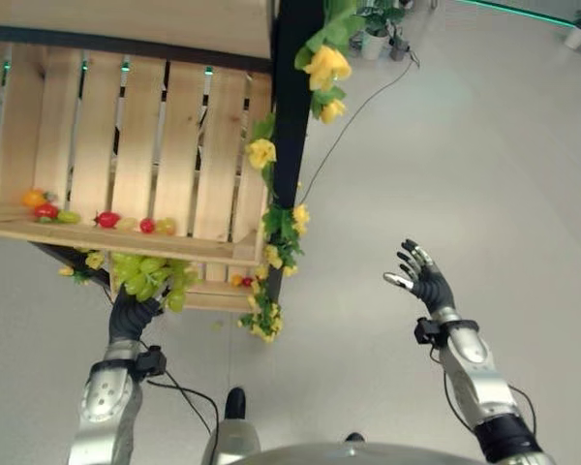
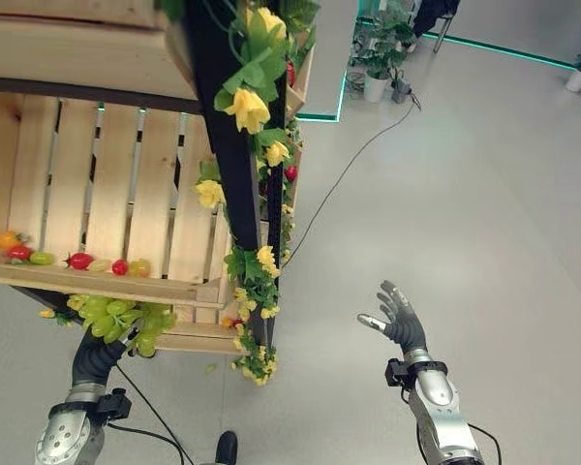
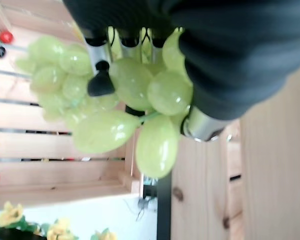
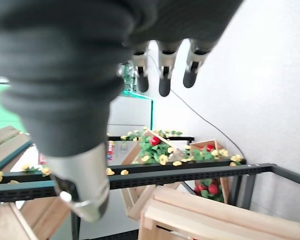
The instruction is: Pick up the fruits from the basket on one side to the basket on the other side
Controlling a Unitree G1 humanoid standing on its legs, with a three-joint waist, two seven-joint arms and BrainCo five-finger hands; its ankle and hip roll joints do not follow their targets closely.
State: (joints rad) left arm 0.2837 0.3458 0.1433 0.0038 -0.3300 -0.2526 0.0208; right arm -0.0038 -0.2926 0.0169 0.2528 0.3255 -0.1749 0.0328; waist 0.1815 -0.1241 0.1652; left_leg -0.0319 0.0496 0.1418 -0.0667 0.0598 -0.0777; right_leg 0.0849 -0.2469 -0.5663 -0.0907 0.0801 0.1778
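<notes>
Left wrist view: left hand (image 3: 140,30) clutches green grapes (image 3: 115,100).

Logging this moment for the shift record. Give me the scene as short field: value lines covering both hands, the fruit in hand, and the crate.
left hand: fingers curled round the bunch of green grapes, just below the front edge of the wooden crate
right hand: open, empty, held over the bare floor, apart from the crate
fruit in crate: small red, orange and green pieces along the front edge
stand: black post with yellow flowers
</notes>
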